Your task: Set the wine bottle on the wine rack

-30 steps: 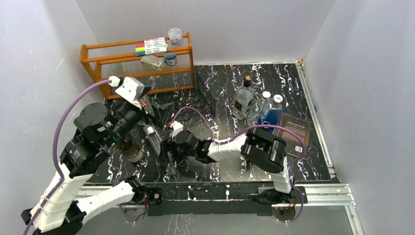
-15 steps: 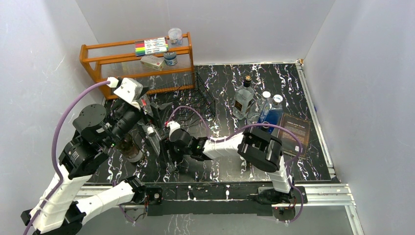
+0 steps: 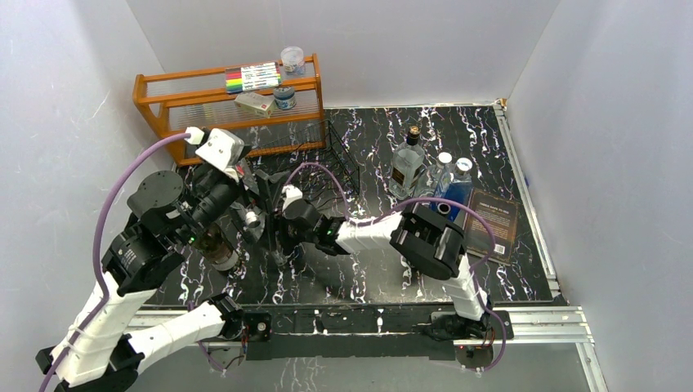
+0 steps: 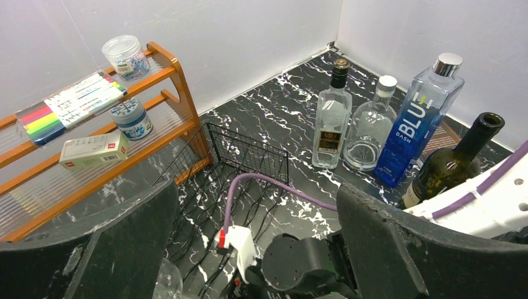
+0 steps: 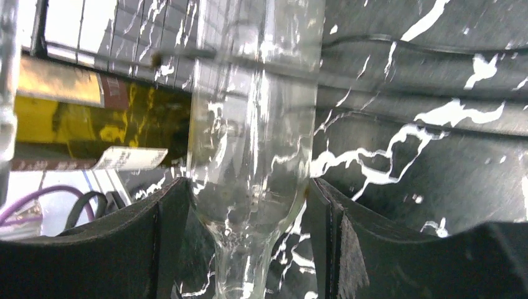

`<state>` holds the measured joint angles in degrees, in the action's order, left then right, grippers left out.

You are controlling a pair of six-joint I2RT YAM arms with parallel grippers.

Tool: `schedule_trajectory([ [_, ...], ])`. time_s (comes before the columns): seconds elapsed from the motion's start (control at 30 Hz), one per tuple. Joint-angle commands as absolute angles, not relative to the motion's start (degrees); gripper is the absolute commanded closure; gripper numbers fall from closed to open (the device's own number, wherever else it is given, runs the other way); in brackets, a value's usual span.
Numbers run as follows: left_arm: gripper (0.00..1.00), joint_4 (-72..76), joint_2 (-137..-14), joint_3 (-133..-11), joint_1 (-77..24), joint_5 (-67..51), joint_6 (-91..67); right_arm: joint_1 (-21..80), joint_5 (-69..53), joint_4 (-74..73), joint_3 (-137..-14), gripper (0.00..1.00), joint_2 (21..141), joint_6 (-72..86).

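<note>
The right gripper is closed on the wine bottle. The bottle is clear glass, and a black finger presses on each side where the body narrows toward the neck. The neck runs back between the fingers toward the wrist. This hold sits in the left half of the bench, between the two arms and just on the near side of the wine rack. Rack wires show past the glass, but I cannot tell whether the bottle touches them or whether it rests on the bench.

The left gripper hangs above the same spot with its fingers spread wide and nothing between them.

Just beside the held bottle is a dark bottle with a yellow label, close to the left arm. The rack stands near the far left corner, its upright grid end toward the middle of the bench, and it touches or nearly touches the orange shelf behind it. The shelf carries a marker set, a small box, a tub and a jar.

Toward the far right corner stand two clear bottles and a blue bottle, with an open green bottle nearer. A book lies by the right edge.
</note>
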<state>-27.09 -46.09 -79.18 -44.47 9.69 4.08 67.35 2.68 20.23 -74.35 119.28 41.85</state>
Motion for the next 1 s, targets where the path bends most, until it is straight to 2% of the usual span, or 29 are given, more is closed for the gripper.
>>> schedule_trajectory([
  [0.0, 0.02, -27.1, -46.5, -80.8, -44.4, 10.3, 4.8, 65.5, 1.5, 28.0, -78.7, 0.55, 121.7, 44.1],
  [0.17, 0.02, -27.3, -46.7, -81.0, -44.4, 10.5, 4.9, 65.4, 1.3, 32.1, -79.2, 0.52, 124.0, 46.3],
  [0.3, 0.02, -27.4, -46.5, -80.8, -44.4, 10.5, 4.7, 65.4, 1.6, 35.4, -78.0, 0.24, 124.0, 47.8],
  [0.43, 0.02, -27.6, -46.2, -80.5, -44.4, 10.7, 4.7, 65.4, 1.6, 37.9, -74.2, 0.12, 121.5, 47.7],
  [0.8, 0.02, -27.6, -45.5, -79.1, -44.4, 10.9, 4.8, 65.8, -3.8, 42.5, -63.9, 0.05, 115.5, 45.6],
  [0.87, 0.02, -27.6, -45.4, -78.8, -44.4, 11.0, 4.8, 66.1, -4.2, 42.2, -63.1, 0.05, 114.9, 45.7],
  [0.97, 0.02, -27.6, -45.4, -78.6, -44.4, 10.9, 4.6, 66.2, -5.3, 39.9, -64.3, 0.12, 115.7, 46.6],
])
